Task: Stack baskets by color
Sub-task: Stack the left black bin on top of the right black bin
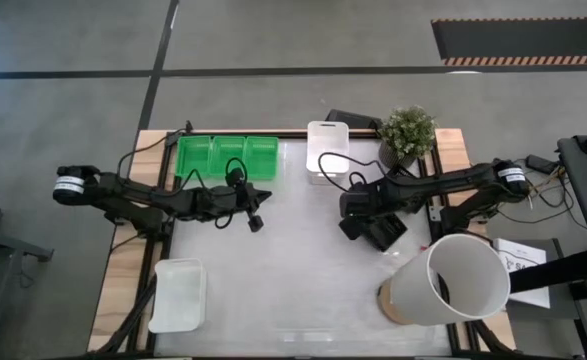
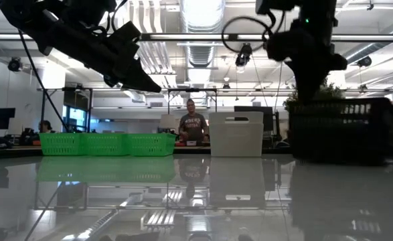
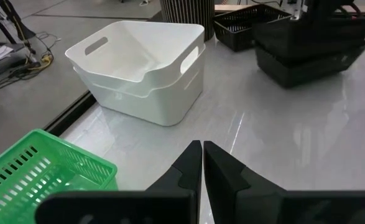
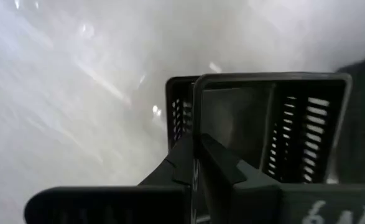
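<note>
Black mesh baskets (image 1: 385, 230) largely hidden in the high view beneath the right gripper (image 1: 358, 212); stack count hard to confirm there, though the left wrist view appears to show two nested black bins (image 3: 306, 50) plus a third black bin (image 3: 244, 25) apart behind them. Right gripper clamped on the thin slotted wall of the black basket (image 4: 269, 124), fingers (image 4: 188, 165) pinched together over the rim, seen closely in the right wrist view. Basket interior partly cut off at the frame edge.

Left gripper (image 1: 254, 210) closed, nothing between its fingers (image 3: 188, 171), hanging above the bare table (image 1: 293, 300) near the green baskets (image 1: 227, 156). Green row: three ribbed, slotted plastic bins side by side along the far edge.

White baskets: smooth, translucent, with oval handle cut-outs. Two nested at the far edge centre (image 3: 142, 68); another single white bin (image 1: 178, 293) at the near left corner, well apart.

Large white cylinder (image 1: 453, 283) standing upright at the near right, mouth open. Potted plant (image 1: 407, 133) at the far right corner. Person (image 2: 193, 125) visible in the room beyond, low view.
</note>
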